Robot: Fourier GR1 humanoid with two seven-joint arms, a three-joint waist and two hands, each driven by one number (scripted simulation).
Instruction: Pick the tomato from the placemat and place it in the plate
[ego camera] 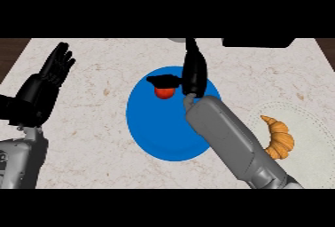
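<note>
Leftmost, the left hand is seen at rest near the counter's left edge, fingers straight, slightly spread and pointing far. At centre a blue plate is noted. The tomato is found in the plate's far part, just under the thumb of the right hand. That hand's fingers are held straight and together, pointing far; thumb contact cannot be told. Right of the plate, a croissant is recorded on the white placemat.

Right forearm: smooth, rounded grey casing.
Left forearm: grey, with panel seams.
Left hand: black, slender fingers.
Right hand: black.
</note>
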